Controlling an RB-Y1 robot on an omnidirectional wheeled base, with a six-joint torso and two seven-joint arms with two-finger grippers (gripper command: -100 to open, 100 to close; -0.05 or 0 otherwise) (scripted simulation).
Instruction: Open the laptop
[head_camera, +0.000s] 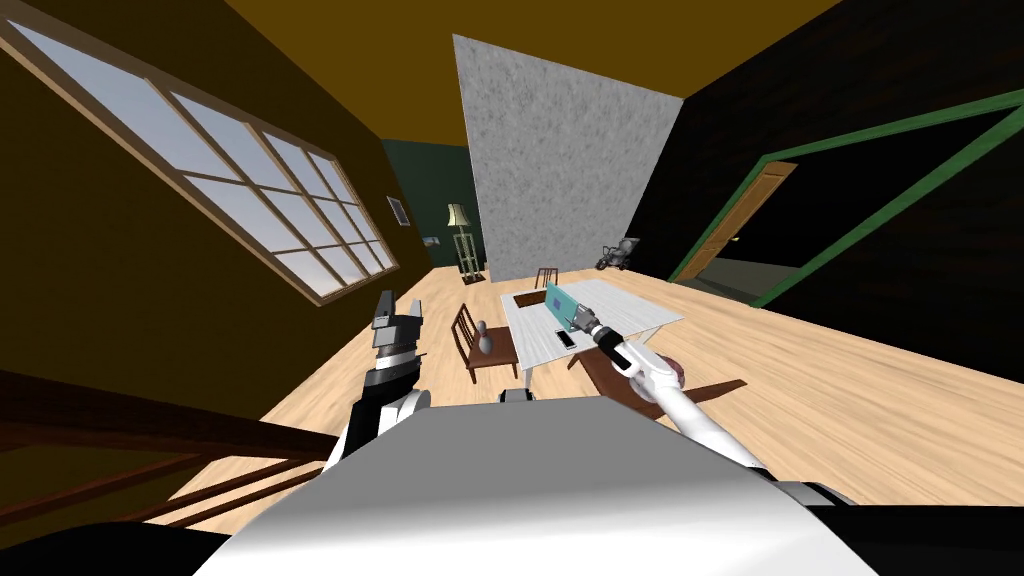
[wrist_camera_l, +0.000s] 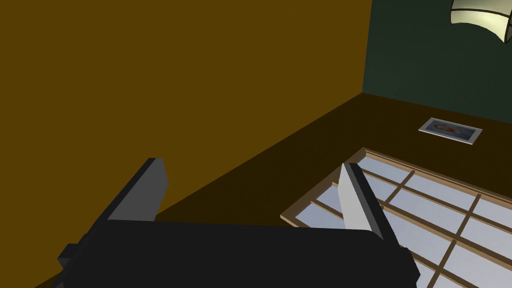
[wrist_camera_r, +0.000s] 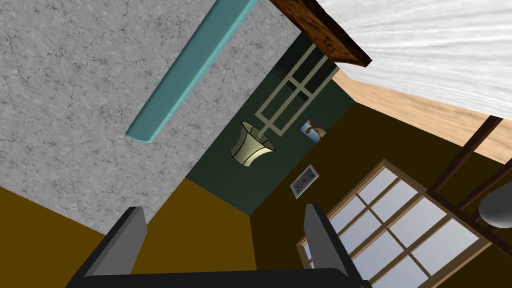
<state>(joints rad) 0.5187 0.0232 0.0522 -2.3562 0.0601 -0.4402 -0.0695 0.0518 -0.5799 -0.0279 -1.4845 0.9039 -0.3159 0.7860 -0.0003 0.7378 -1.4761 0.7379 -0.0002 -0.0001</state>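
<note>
Your left gripper (head_camera: 397, 322) is held up at the left, near the window wall, with its fingers (wrist_camera_l: 145, 192) spread wide and nothing between them. Further right, a white table (head_camera: 640, 316) carries the laptop (head_camera: 558, 303), its teal lid standing up, with a dark phone (head_camera: 566, 340) just nearer. Your right arm stretches out straight to the laptop. The right gripper (head_camera: 577, 320) is released as well: its fingers are parted and empty, and the lid's edge (wrist_camera_r: 195, 70) lies beyond the tips, apart from them.

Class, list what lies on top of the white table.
A teal laptop, lid raised, and a small dark phone-like slab lie on the white table. The right end effector, open, hovers at the laptop. The tabletop behind the lid is hidden.
</note>
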